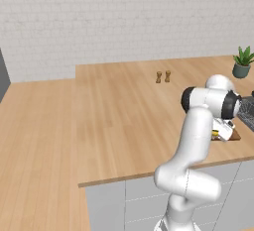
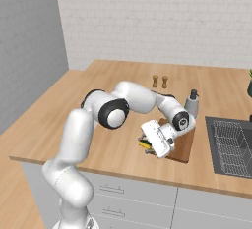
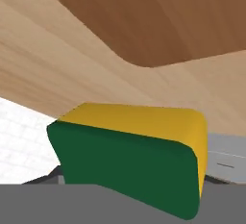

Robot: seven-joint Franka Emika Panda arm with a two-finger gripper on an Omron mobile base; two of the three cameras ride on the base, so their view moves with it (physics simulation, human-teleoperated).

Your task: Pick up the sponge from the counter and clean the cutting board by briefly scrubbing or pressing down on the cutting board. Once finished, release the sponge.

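**Sponge in grip, carry on to board**

Fingers [image 2: 146,146] pinching sponge [image 3: 129,155], green scrub face and yellow foam both close up in hand view. Sponge lifted off desk [image 2: 74,110], hanging just beside near-left corner of cutting board [image 2: 183,144], not over it yet. Next, by judgement: shift across w/ grip firm, get fully over dark wood before lowering, press flat, short scrub, then let go. Watch soap bottle [image 2: 192,103] behind board and sink [image 2: 231,144] beyond it; keep strokes small.
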